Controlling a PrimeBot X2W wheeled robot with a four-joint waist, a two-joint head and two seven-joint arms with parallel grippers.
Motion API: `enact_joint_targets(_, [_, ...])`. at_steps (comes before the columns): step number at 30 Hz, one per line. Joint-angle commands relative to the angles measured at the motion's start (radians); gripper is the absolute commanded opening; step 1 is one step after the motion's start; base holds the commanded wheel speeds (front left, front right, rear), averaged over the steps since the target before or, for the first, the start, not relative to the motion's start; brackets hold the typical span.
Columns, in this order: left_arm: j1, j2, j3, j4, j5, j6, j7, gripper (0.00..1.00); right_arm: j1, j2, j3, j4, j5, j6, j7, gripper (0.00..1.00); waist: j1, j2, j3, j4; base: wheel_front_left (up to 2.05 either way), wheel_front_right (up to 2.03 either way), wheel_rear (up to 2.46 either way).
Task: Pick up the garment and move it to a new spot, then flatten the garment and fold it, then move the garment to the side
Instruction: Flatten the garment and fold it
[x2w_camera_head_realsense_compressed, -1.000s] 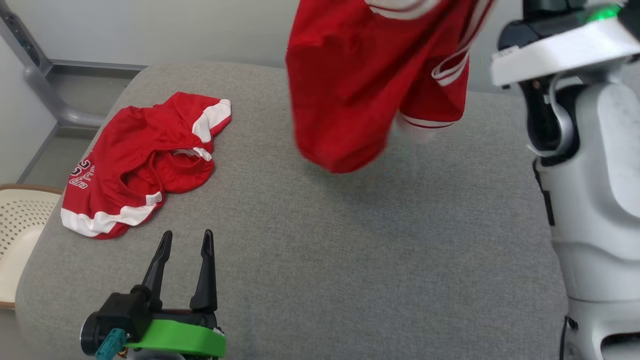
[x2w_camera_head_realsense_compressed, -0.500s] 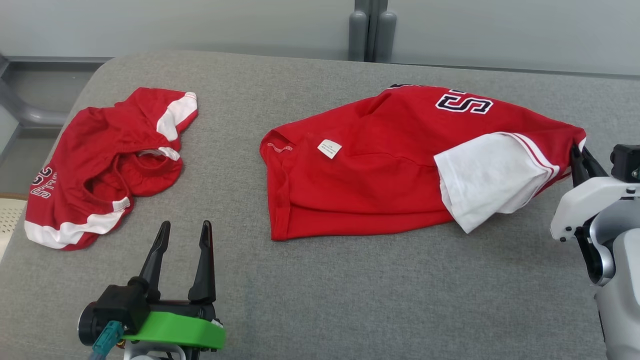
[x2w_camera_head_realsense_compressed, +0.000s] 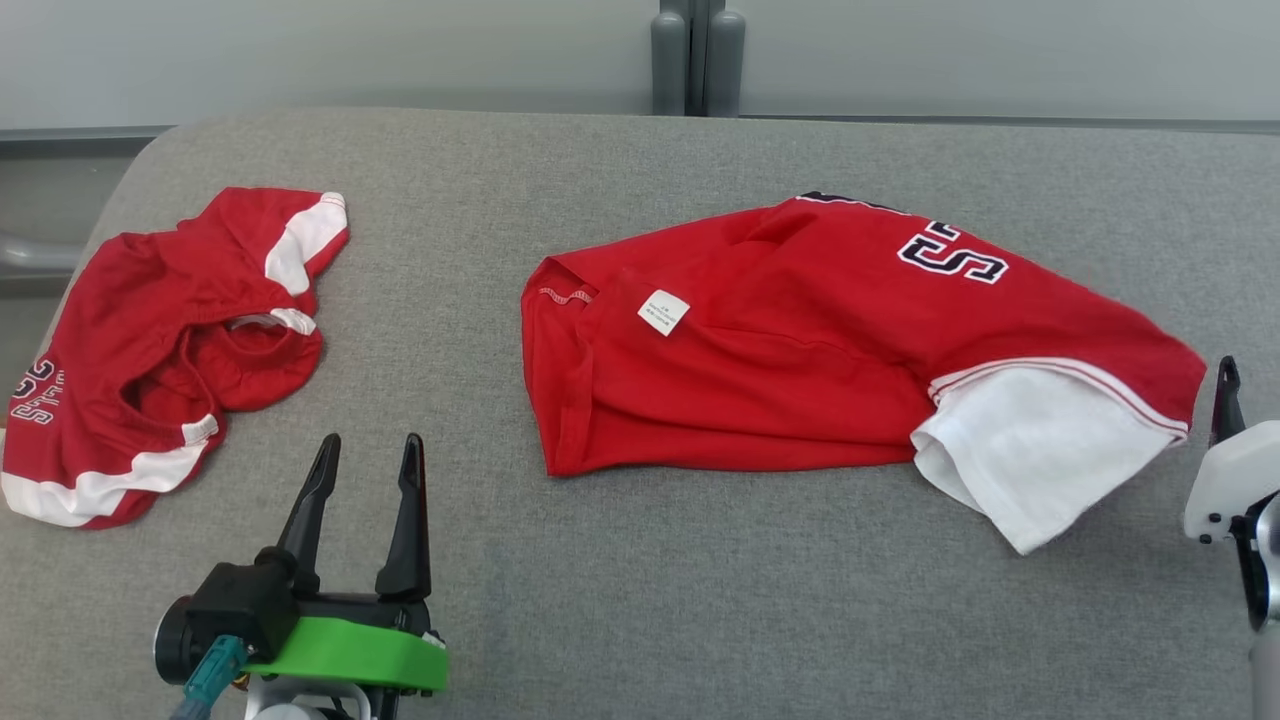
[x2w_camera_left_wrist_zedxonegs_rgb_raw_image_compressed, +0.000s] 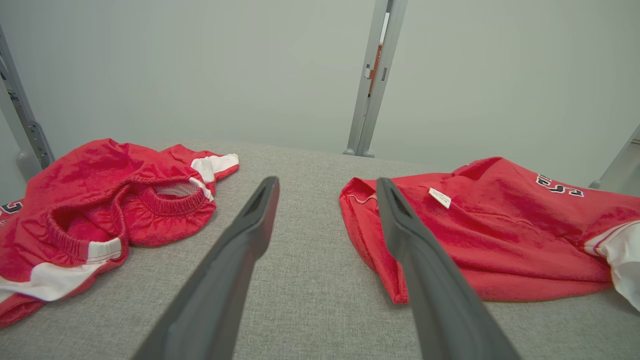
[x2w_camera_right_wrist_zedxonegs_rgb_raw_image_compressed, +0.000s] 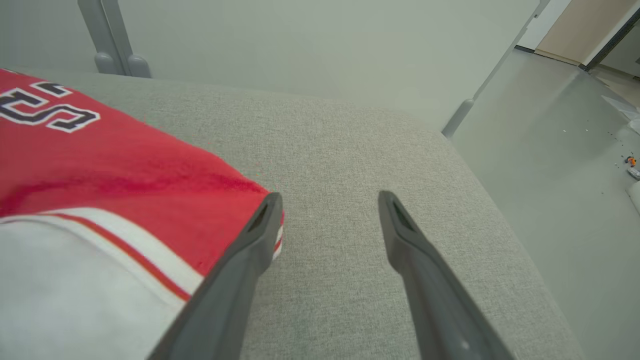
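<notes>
The garment (x2w_camera_head_realsense_compressed: 800, 360) is a red jersey with a white sleeve and dark lettering. It lies crumpled on the grey padded table (x2w_camera_head_realsense_compressed: 700, 590), right of the middle. My right gripper (x2w_camera_right_wrist_zedxonegs_rgb_raw_image_compressed: 330, 197) is open just past the jersey's right edge, nothing between its fingers. The red hem (x2w_camera_right_wrist_zedxonegs_rgb_raw_image_compressed: 100, 165) lies against its left finger. One dark fingertip (x2w_camera_head_realsense_compressed: 1226, 385) of it shows at the head view's right edge. My left gripper (x2w_camera_head_realsense_compressed: 371, 445) stands open near the front left, clear of the jersey (x2w_camera_left_wrist_zedxonegs_rgb_raw_image_compressed: 500, 240). Its fingers (x2w_camera_left_wrist_zedxonegs_rgb_raw_image_compressed: 250, 235) point between the two red pieces.
A second red piece with white trim, bunched up with an elastic waistband, lies at the table's left (x2w_camera_head_realsense_compressed: 160, 340) (x2w_camera_left_wrist_zedxonegs_rgb_raw_image_compressed: 100, 210). Grey posts (x2w_camera_head_realsense_compressed: 697, 60) rise behind the table's back edge. The table's right edge drops to the floor (x2w_camera_right_wrist_zedxonegs_rgb_raw_image_compressed: 550, 150).
A second ago the jersey hung from my raised right gripper. It has since come down onto the table, and the right gripper has opened and let it go. The head camera has shifted.
</notes>
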Motion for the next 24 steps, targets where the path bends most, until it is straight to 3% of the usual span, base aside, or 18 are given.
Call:
enact_joint_targets(1, [-0.002, 0.003, 0.007, 0.001, 0.005, -0.003, -0.001, 1.00, 0.032, 0.024, -0.006, -0.028, 0.006, -0.002, -0.008, 1.00, 0.0000, 0.0000, -0.003, -0.004, 0.00, 0.00, 0.00])
enact_joint_targets(12, [0.002, 0.003, 0.021, -0.007, 0.008, -0.005, -0.001, 1.00, 0.236, 0.134, 0.124, -0.380, 0.080, -0.002, 0.082, 1.00, 0.0000, 0.0000, 0.000, -0.039, 0.00, 0.00, 0.00])
enact_joint_targets(17, [-0.004, 0.002, 0.023, -0.005, 0.005, -0.006, -0.001, 1.00, 0.303, 0.152, 0.175, -0.440, 0.107, -0.002, -0.106, 1.00, 0.0000, 0.0000, -0.004, -0.054, 0.00, 0.00, 0.00])
enact_joint_targets(21, [0.002, 0.002, 0.023, 0.001, 0.003, -0.006, -0.001, 1.00, 0.339, 0.155, 0.234, -0.392, 0.111, -0.002, -0.267, 1.00, 0.0000, 0.0000, -0.015, -0.067, 0.00, 0.00, 0.00])
enact_joint_targets(24, [0.007, 0.003, 0.018, 0.012, 0.013, -0.007, -0.001, 1.00, 0.353, 0.154, 0.280, -0.348, 0.109, -0.002, -0.304, 1.00, 0.0000, 0.0000, -0.023, -0.082, 0.00, 0.00, 0.00])
